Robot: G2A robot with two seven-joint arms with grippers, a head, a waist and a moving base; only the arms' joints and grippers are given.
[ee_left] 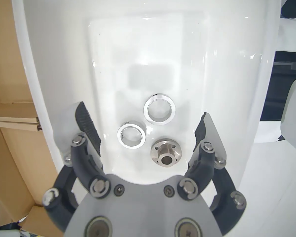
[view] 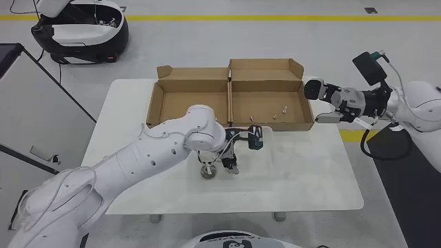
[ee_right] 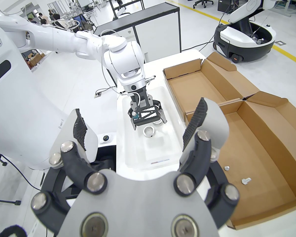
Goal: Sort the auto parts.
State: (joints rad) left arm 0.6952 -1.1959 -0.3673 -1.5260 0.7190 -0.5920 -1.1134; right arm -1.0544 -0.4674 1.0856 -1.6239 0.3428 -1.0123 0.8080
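Plainly, three metal parts are shown by the left wrist view in a white tray [ee_left: 64, 75] on the desk [view: 310, 172]: a large ring [ee_left: 159, 109], a small ring [ee_left: 131, 137] just beside it and a flanged hub [ee_left: 166, 152]. Small fasteners [ee_right: 246, 180] in one cardboard box [ee_right: 266, 149] are shown by the right wrist view. The left end effector [ee_left: 143, 114] is held open and pointed down over the three parts, with nothing gripped, while the right end effector [ee_right: 140, 108] is held open and empty just beside that box, angled towards the tray.
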